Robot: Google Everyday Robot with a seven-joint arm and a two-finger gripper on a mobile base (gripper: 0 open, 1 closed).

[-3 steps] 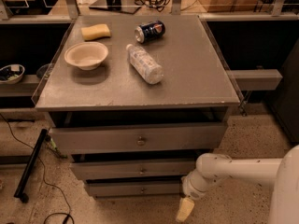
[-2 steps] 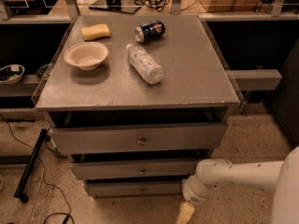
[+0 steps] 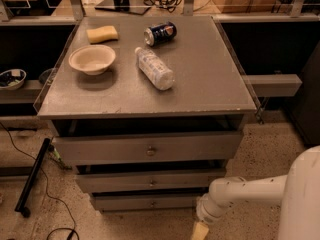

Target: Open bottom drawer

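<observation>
The bottom drawer (image 3: pixel 145 202), the narrowest grey metal front with one small round centre knob, sits lowest of three under the grey tabletop (image 3: pixel 210 84). The pincer (image 3: pixel 200 231) on the white arm (image 3: pixel 245 194) hangs at the picture's lower edge, just beside that drawer's right end and apart from its knob; I cannot tell whether it is open or closed. On the tabletop, a beige bowl (image 3: pixel 92 59) stands near the left edge and a yellow sponge (image 3: pixel 102 34) lies towards the far left corner. A blue can (image 3: pixel 160 33) lies on its side near the far edge, and a clear plastic bottle (image 3: pixel 155 68) lies near the middle.
</observation>
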